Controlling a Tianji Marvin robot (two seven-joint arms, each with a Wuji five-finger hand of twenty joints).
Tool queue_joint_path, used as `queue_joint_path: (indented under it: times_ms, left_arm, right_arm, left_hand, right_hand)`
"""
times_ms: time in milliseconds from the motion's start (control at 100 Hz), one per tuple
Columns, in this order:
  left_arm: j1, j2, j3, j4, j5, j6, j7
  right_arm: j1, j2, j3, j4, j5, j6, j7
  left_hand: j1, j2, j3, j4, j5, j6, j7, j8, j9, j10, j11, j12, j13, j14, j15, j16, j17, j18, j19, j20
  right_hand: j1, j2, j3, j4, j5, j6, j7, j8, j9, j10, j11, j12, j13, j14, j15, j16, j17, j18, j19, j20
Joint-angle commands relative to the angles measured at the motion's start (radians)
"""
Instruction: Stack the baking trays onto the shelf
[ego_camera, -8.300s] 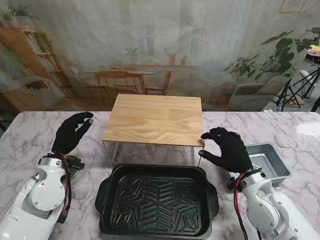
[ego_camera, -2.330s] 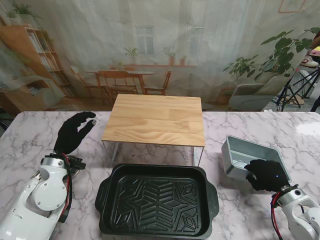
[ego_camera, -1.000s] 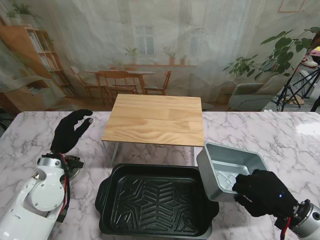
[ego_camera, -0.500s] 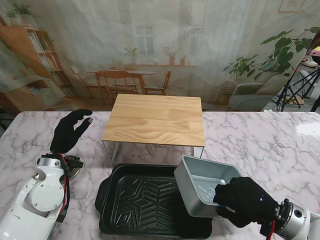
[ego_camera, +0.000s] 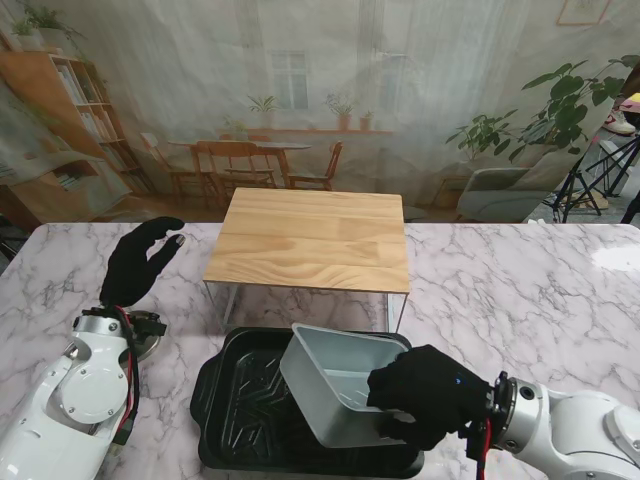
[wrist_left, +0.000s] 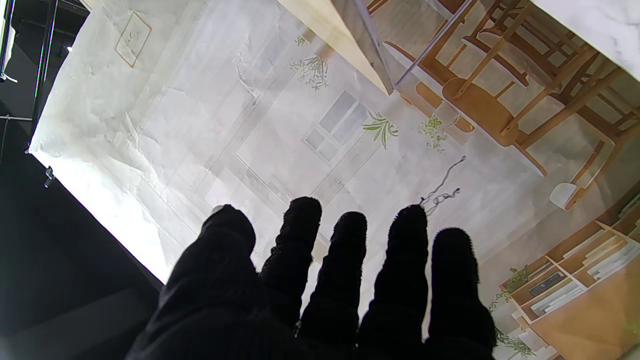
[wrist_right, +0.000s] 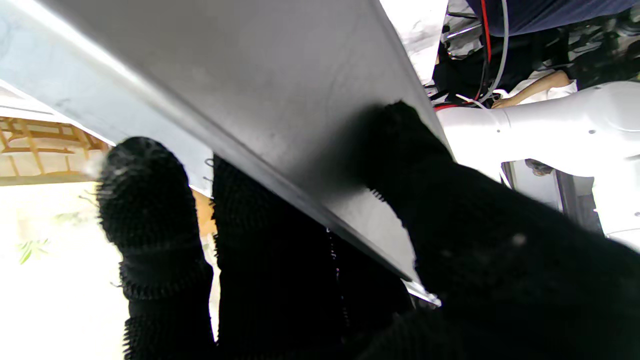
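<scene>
My right hand (ego_camera: 428, 393) is shut on the rim of a small grey metal baking tray (ego_camera: 330, 385), which hangs tilted over the large black baking tray (ego_camera: 240, 400) lying on the marble table in front of me. The right wrist view shows the grey tray (wrist_right: 260, 100) pinched between thumb and fingers (wrist_right: 145, 210). The wooden shelf (ego_camera: 312, 238) stands just beyond the black tray, its top bare. My left hand (ego_camera: 140, 262) is raised at the left with fingers apart, holding nothing; its fingers (wrist_left: 345, 270) point at the backdrop.
The marble table (ego_camera: 520, 280) stretches to the right of the shelf. A printed café backdrop (ego_camera: 330, 90) closes off the far side. Thin metal legs (ego_camera: 228, 303) hold the shelf up.
My right hand has carried the grey tray leftward from the table's right side until it hangs tilted over the black tray. The left hand has stayed where it was.
</scene>
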Motion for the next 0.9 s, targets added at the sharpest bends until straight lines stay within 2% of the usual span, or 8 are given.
queue_joint_path:
  times_ms: [0, 180, 520, 890]
  left_arm:
    - [0.001, -0.003, 0.002, 0.001, 0.000, -0.003, -0.008]
    - [0.002, -0.003, 0.001, 0.001, 0.000, -0.005, -0.009]
    - [-0.001, -0.003, 0.004, 0.005, 0.000, -0.013, -0.006]
    - [-0.001, -0.005, 0.002, 0.004, 0.001, -0.013, 0.000]
  right_arm:
    - [0.026, 0.003, -0.020, -0.001, 0.006, 0.009, 0.006]
    - [0.097, 0.019, -0.113, 0.033, 0.052, 0.077, 0.073]
    - [0.196, 0.035, -0.254, 0.103, 0.066, 0.197, 0.154]
    - [0.267, 0.025, -0.349, 0.172, -0.006, 0.317, 0.126]
  left_hand:
    - [0.009, 0.012, 0.003, -0.005, 0.021, -0.017, 0.013, -0.001, 0.007, -0.021, 0.022, 0.006, 0.007, -0.010, 0.026, 0.006, -0.008, -0.035, -0.010, -0.014]
    - [0.008, 0.013, 0.002, -0.005, 0.020, -0.015, 0.014, -0.002, 0.007, -0.021, 0.022, 0.006, 0.007, -0.010, 0.026, 0.006, -0.008, -0.036, -0.011, -0.014]
    - [0.003, 0.017, 0.001, -0.005, 0.019, -0.017, 0.016, -0.003, 0.010, -0.024, 0.026, 0.007, 0.009, -0.011, 0.028, 0.008, -0.009, -0.038, -0.012, -0.014]
    - [0.004, 0.017, 0.001, -0.005, 0.019, -0.016, 0.019, -0.005, 0.009, -0.023, 0.026, 0.007, 0.008, -0.011, 0.029, 0.009, -0.011, -0.040, -0.015, -0.014]
  right_hand:
    - [0.206, 0.145, 0.236, 0.176, 0.150, -0.205, 0.151, 0.064, 0.010, 0.018, 0.036, 0.009, 0.060, -0.039, 0.160, 0.025, 0.024, 0.044, 0.034, 0.014]
    - [0.207, 0.142, 0.238, 0.176, 0.151, -0.204, 0.148, 0.064, 0.010, 0.020, 0.034, 0.008, 0.060, -0.039, 0.161, 0.025, 0.025, 0.045, 0.034, 0.015]
    - [0.206, 0.137, 0.241, 0.177, 0.151, -0.201, 0.139, 0.062, 0.015, 0.025, 0.028, 0.002, 0.059, -0.032, 0.161, 0.026, 0.023, 0.051, 0.031, 0.016]
    - [0.198, 0.145, 0.230, 0.178, 0.124, -0.212, 0.100, 0.041, 0.012, 0.015, -0.005, -0.021, 0.058, -0.024, 0.130, 0.014, 0.019, 0.050, 0.017, 0.010]
